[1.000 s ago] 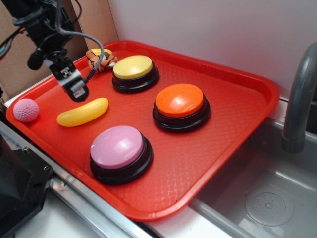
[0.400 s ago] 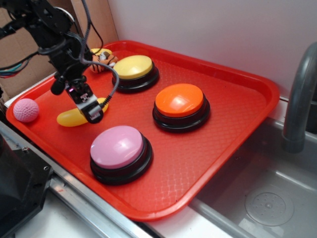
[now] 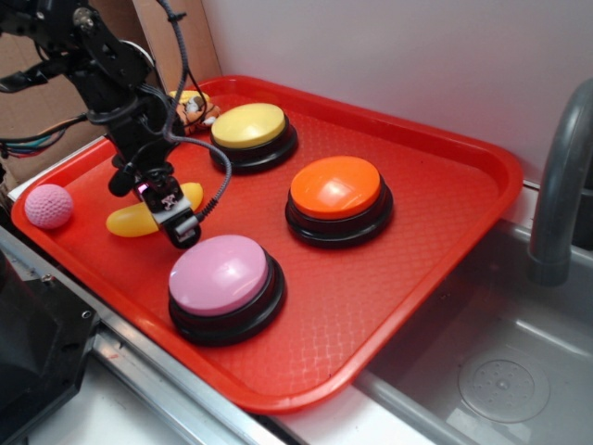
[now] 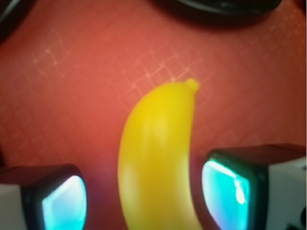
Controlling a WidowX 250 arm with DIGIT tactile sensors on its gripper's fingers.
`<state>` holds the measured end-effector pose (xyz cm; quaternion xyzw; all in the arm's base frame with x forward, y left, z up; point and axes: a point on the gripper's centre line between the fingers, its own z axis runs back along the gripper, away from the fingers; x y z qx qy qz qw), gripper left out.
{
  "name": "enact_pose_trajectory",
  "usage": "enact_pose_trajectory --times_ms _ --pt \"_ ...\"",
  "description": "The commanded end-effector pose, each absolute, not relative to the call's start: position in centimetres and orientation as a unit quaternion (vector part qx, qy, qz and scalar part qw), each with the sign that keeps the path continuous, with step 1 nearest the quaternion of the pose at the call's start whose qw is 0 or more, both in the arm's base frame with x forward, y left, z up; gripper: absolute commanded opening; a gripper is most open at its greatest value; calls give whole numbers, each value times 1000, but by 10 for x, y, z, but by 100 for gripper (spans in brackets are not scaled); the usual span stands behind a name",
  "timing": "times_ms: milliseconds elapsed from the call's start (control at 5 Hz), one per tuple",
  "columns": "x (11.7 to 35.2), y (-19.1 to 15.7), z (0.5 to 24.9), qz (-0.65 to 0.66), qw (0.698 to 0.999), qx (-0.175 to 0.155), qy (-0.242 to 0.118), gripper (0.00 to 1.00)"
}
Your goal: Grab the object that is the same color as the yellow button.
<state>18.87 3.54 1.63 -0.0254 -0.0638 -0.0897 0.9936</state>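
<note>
**Gripper straddling the toy banana, jaws not yet closed**

The yellow toy banana [image 4: 156, 158] lies flat on the red tray [image 3: 435, 176], near its left side, between the pink dimpled ball [image 3: 48, 205] and the pink-topped button [image 3: 222, 276]. It matches the pale yellow button [image 3: 248, 125] at the tray's back. The wrist view shows the gripper [image 3: 173, 215] spread wide, one finger on each side of the fruit's thick middle, neither pad clearly touching (the right one looks very close). The banana looks hard, glossy and light, so it will likely be slippery and may squirt out along its curve if pinched near a tapered end. Closing across the fat midsection, where the fingers sit now, seems the safest hold. The plush tiger [image 3: 191, 108] and orange button [image 3: 335, 186] stand well apart.
</note>
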Motion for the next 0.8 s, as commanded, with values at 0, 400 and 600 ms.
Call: enact_pose_trajectory --times_ms 0,400,600 --pt "196 36 19 -78 995 -13 -63 0" --pt "194 36 46 -23 999 -28 -34 0" --pt "201 22 86 -9 997 -49 -53 0"
